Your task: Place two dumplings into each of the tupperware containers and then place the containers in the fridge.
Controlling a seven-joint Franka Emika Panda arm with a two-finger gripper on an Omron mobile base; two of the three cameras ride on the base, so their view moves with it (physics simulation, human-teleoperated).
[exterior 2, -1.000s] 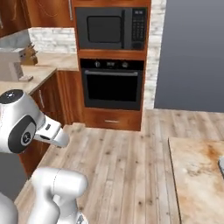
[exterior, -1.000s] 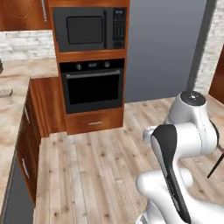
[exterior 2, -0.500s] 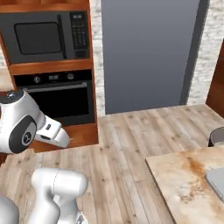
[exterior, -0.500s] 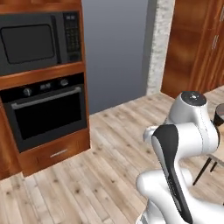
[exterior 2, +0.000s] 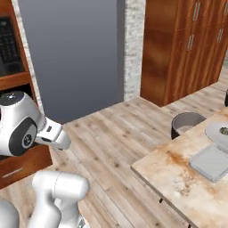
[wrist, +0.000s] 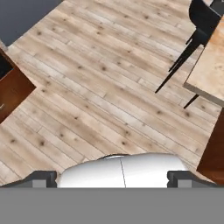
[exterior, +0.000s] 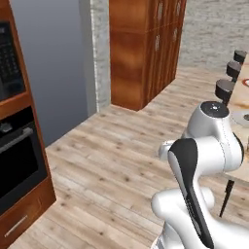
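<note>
hand (wrist: 112, 177) spread, empty | tupperware container (exterior 2: 213, 162) on table, well apart

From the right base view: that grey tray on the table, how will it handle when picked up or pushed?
The tray looks shallow and thin-walled, so probably light and a bit flexible. It lies flat on the smooth table, so a push would likely slide it, not tip it. Its low rim gives the claw little to pinch; the grip may slip.

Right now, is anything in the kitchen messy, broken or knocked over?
Nothing stands out. The tupperware container lies flat on the table beside the round dish, the stool stands upright, and the wooden floor shows no spills.
</note>
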